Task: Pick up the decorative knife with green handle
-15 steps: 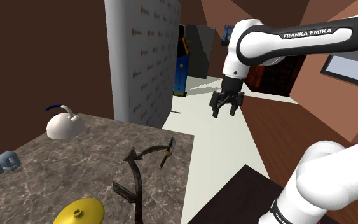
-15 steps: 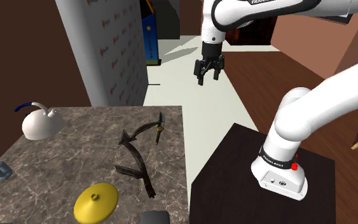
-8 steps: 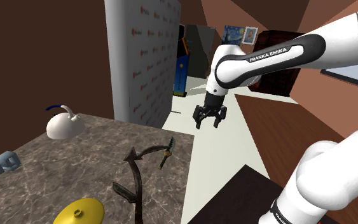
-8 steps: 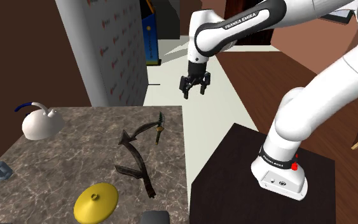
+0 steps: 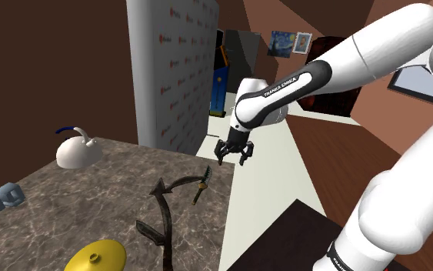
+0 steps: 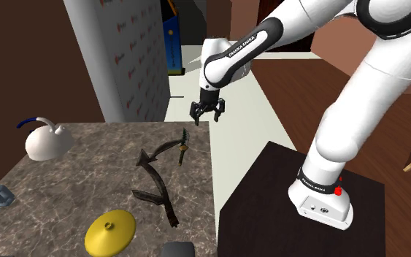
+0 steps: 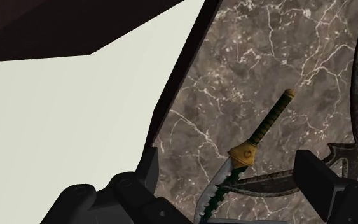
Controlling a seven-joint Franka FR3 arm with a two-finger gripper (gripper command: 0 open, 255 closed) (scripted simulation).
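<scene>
The hand [image 5: 233, 154] has swung down and left from over the floor and now hovers at the bench's [image 5: 76, 200] far right edge, fingers apart and empty. The knife [image 5: 201, 185] lies flat just beneath it, untouched. Lowering onto the handle looks next.

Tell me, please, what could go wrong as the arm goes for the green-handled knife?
1. The knife lies close to the edge of the table, so a nudge from the open claw might push it off.
2. A dark curved piece seems to touch its blade, so the claw may catch that too or drag it along.
</scene>
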